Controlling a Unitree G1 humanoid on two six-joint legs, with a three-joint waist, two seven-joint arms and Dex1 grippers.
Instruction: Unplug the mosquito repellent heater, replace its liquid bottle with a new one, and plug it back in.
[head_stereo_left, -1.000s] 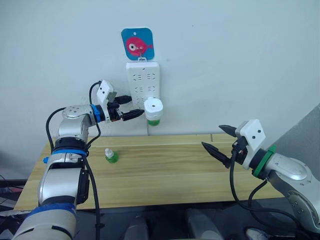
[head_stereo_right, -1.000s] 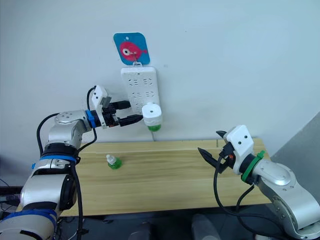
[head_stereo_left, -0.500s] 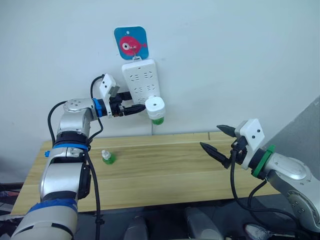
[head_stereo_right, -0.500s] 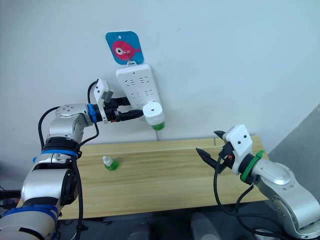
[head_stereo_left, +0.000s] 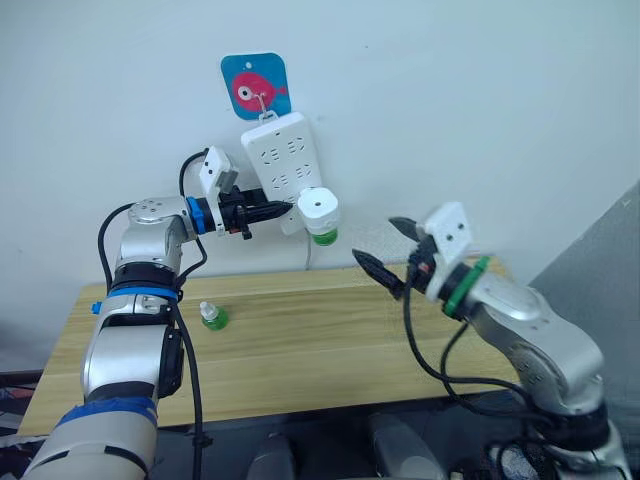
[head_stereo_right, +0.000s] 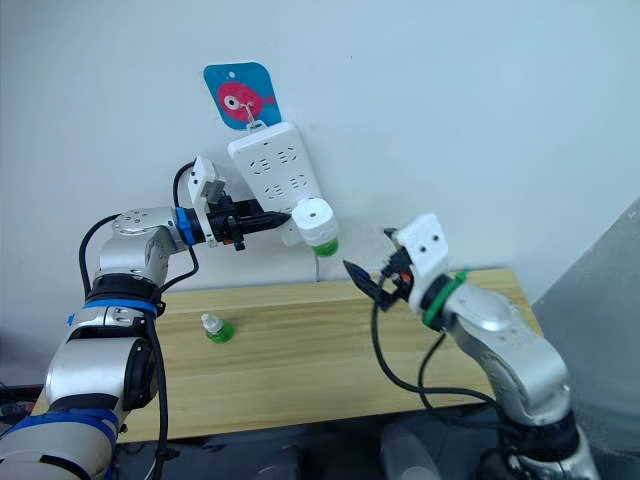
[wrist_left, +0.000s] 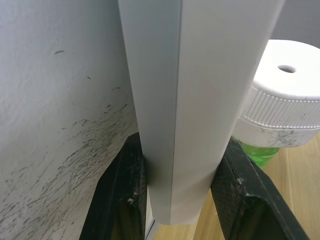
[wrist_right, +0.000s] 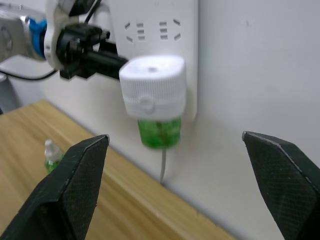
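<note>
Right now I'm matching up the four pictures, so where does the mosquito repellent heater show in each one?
Left eye view: mosquito repellent heater plugged in low on the power strip, upper centre.
Right eye view: upper centre.
Left wrist view: right edge.
Right wrist view: centre.
Shared landmark: the power strip.

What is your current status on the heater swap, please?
Left gripper clamped on the power strip. Right gripper open, facing the heater. Heater plugged in, green bottle attached. Spare bottle on the table.
</note>
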